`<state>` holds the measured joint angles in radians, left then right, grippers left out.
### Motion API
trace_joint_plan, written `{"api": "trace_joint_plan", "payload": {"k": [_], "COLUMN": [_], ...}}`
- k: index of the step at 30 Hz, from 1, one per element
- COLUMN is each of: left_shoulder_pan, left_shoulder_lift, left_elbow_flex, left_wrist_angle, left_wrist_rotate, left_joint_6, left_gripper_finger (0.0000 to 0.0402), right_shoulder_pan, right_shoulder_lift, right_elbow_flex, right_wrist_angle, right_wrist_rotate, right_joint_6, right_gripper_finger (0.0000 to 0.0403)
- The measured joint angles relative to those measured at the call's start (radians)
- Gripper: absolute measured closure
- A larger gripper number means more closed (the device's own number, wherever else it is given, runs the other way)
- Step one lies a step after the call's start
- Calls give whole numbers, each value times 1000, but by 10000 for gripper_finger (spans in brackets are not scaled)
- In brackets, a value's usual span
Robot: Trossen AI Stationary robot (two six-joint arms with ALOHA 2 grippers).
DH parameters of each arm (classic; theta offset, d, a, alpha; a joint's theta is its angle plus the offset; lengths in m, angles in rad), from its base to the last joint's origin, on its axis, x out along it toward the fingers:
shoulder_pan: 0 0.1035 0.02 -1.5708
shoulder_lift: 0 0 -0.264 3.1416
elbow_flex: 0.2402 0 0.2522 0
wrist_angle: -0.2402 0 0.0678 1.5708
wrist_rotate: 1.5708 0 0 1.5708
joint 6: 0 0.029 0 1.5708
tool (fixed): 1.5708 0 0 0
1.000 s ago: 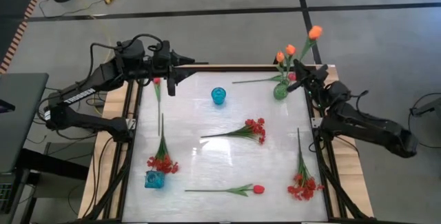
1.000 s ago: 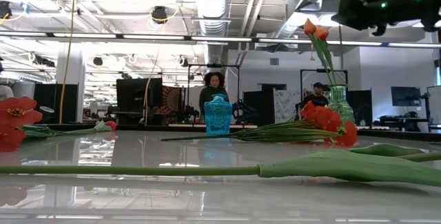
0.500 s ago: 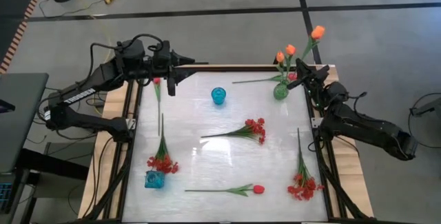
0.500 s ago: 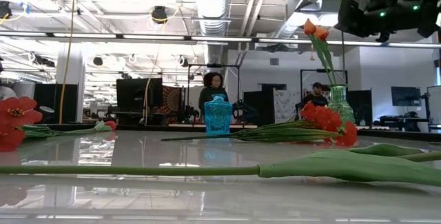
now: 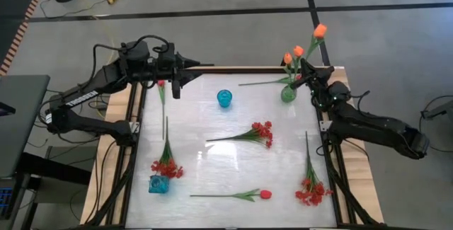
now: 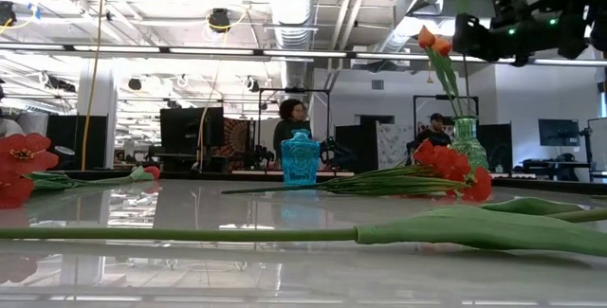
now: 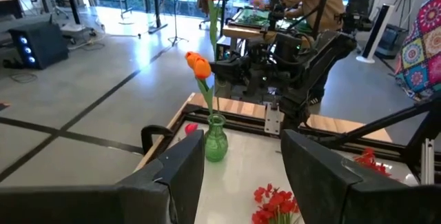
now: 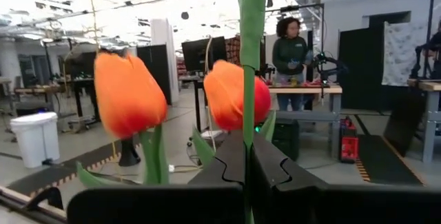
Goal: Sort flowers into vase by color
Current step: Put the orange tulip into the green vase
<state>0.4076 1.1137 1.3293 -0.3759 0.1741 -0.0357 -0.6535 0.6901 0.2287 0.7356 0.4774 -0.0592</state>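
Right hand [image 5: 311, 81] is pinching an orange tulip [image 5: 320, 30] by its thin stem over the green vase [image 5: 288, 93], which is holding two more. Stem looks light and whippy; grip low, firmly. Left hand [image 7: 241, 176] is waiting released at bench [image 5: 212, 117] corner.

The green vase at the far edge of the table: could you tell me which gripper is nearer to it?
The right gripper. It is right beside the green vase, shut on an orange tulip stem. The left gripper waits across the table, past the blue vase, open.
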Motion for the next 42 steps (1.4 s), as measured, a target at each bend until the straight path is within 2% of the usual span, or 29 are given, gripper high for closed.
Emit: {"api": "trace_joint_plan", "payload": {"k": [12,18,23,36,42], "left_shoulder_pan": [0,0,0,0,0], "left_shoulder_lift": [0,0,0,0,0], "left_elbow_flex": [0,0,0,0,0], "left_wrist_angle": [-17,-33,-33,-37,-37], "left_wrist_rotate": [3,5,5,7,8], "left_joint_6": [-6,-7,-7,-4,-3], "left_gripper_finger": [221,221,221,221,221], "right_shoulder_pan": [-1,1,19,131,204], "right_shoulder_lift": [69,69,68,23,-41], "right_elbow_flex": [0,0,0,1,2], "right_wrist_angle": [5,-1,-2,-33,-111], "right_wrist_rotate": [0,-1,-1,4,83], "right_joint_6": [49,62,50,-186,-254], "right_gripper_finger": [376,317,287,245,241]}}
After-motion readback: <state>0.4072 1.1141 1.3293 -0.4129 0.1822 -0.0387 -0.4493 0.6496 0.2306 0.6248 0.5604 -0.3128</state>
